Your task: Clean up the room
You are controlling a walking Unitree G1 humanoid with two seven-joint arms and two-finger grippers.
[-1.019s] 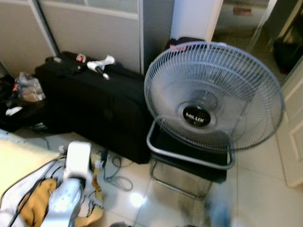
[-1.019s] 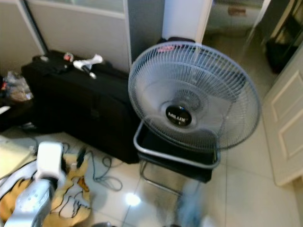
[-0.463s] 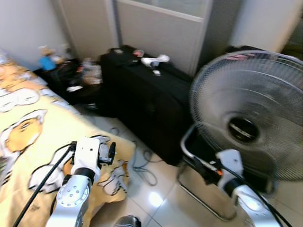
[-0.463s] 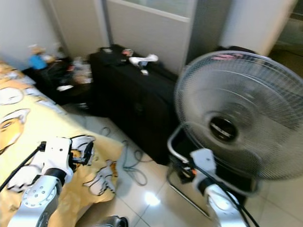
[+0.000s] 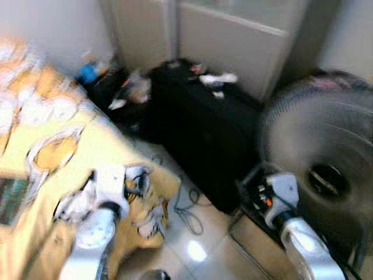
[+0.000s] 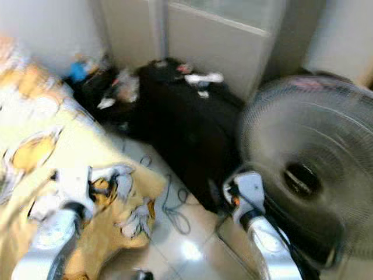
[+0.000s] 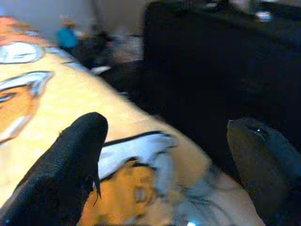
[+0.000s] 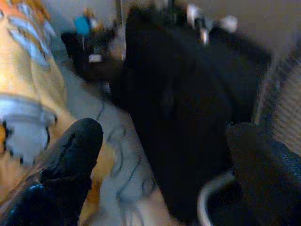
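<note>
The eye views are blurred by motion. A yellow blanket (image 5: 41, 151) with orange and white cartoon prints covers a bed on my left. My left gripper (image 7: 164, 155) is open over the blanket's corner and holds nothing. My right gripper (image 8: 164, 155) is also open, held above the floor in front of a black suitcase (image 5: 198, 134). Small white items (image 5: 217, 79) lie on top of the suitcase. Clutter with a blue object (image 5: 87, 73) sits in the far corner beside a dark bag.
A large grey floor fan (image 5: 326, 169) stands at the right, close behind my right arm. Grey cables (image 5: 187, 213) lie on the glossy tiled floor between bed and suitcase. Beige wardrobe panels (image 5: 233, 35) run along the back.
The camera has swung further left, so the bed fills more of the left and the fan has slid right. My right arm has come up into view. The picture is more blurred now.
</note>
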